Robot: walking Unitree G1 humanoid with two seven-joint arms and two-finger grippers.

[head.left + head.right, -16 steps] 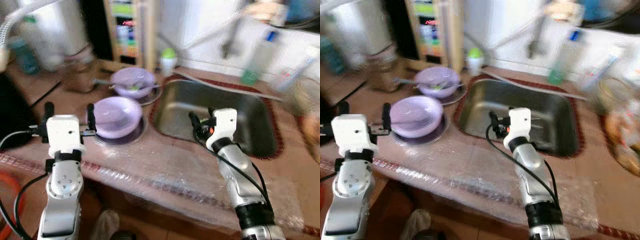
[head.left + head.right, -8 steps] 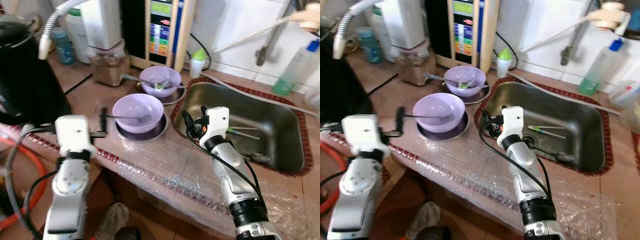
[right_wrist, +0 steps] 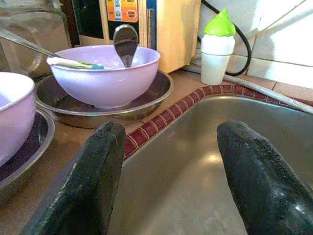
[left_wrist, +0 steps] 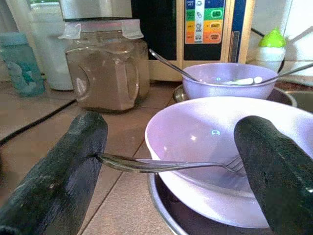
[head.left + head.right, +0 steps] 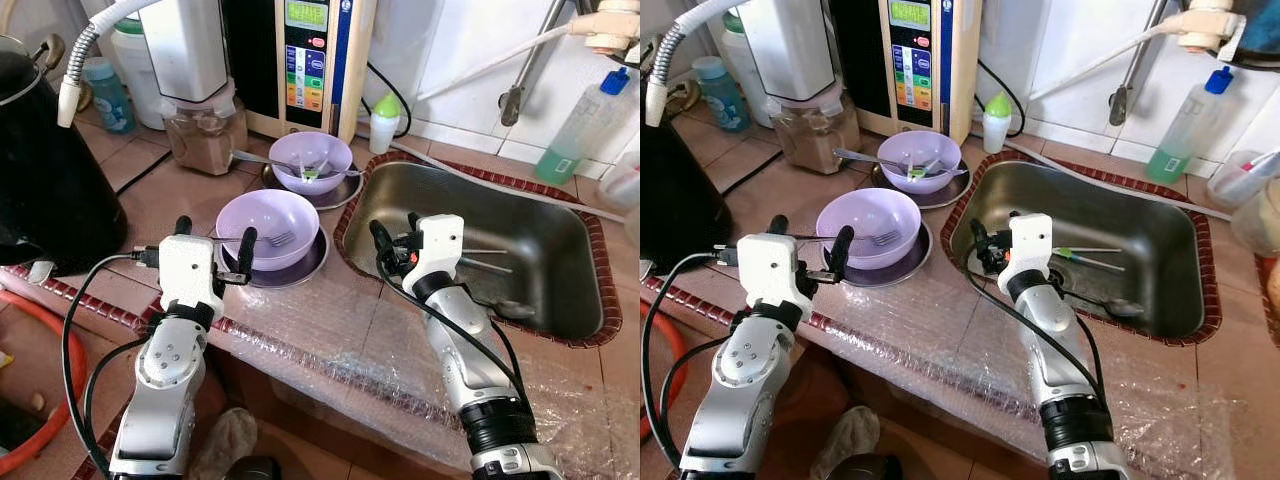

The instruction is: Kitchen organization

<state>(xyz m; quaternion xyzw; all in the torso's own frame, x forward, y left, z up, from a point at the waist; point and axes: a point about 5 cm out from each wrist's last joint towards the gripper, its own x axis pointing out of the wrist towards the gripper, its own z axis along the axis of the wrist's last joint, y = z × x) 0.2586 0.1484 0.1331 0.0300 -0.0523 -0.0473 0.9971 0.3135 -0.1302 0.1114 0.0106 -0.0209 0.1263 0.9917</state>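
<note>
The left tool (image 5: 213,236) hovers with its fingers spread just in front of the near purple bowl (image 5: 267,228), which sits on a steel plate (image 5: 298,271) on the tiled desk (image 5: 175,190). A fork (image 4: 161,164) lies across this bowl, its handle reaching out to the tool's left finger (image 4: 58,181); whether they touch cannot be told. Beyond it, a second purple bowl (image 5: 317,162) with a spoon (image 3: 125,43) in it rests on another plate. The right tool (image 5: 394,233), also spread and empty, hangs over the near left corner of the sink (image 5: 560,250). Chopsticks (image 5: 1088,256) lie on the sink floor beyond that tool.
</note>
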